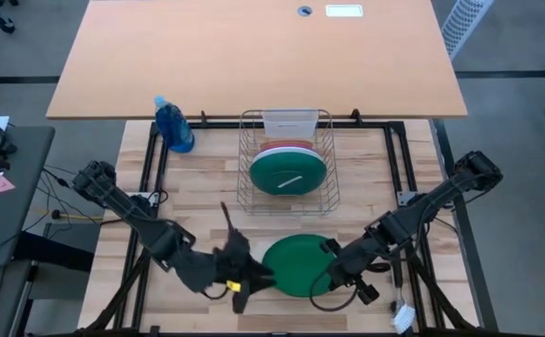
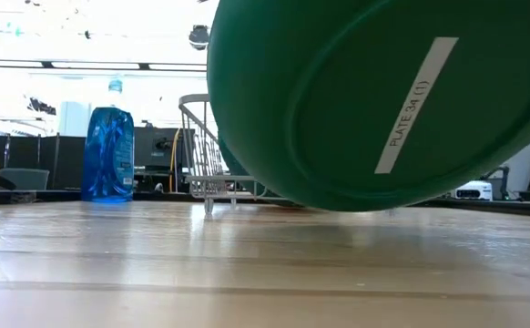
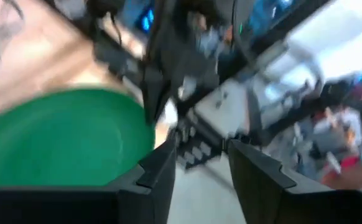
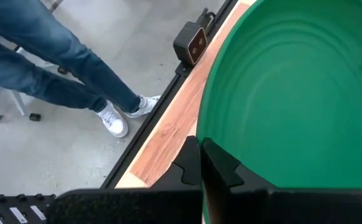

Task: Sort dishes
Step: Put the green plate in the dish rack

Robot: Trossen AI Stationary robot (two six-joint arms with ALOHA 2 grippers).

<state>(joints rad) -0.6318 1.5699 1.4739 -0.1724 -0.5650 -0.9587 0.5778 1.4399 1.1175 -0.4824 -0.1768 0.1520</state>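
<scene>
While some plates [image 1: 287, 171] already sit in the rack [image 1: 321, 192], one green plate [image 1: 296, 265] is not put away yet: the right gripper [image 1: 332, 273] pinches its edge at the table's [image 1: 207, 187] front, and the left gripper [image 1: 254, 278] waits open beside it.

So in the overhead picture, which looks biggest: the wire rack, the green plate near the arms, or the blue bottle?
1. Wire rack.
2. Green plate, pinched at its rim by the right gripper.
3. Blue bottle.
</scene>
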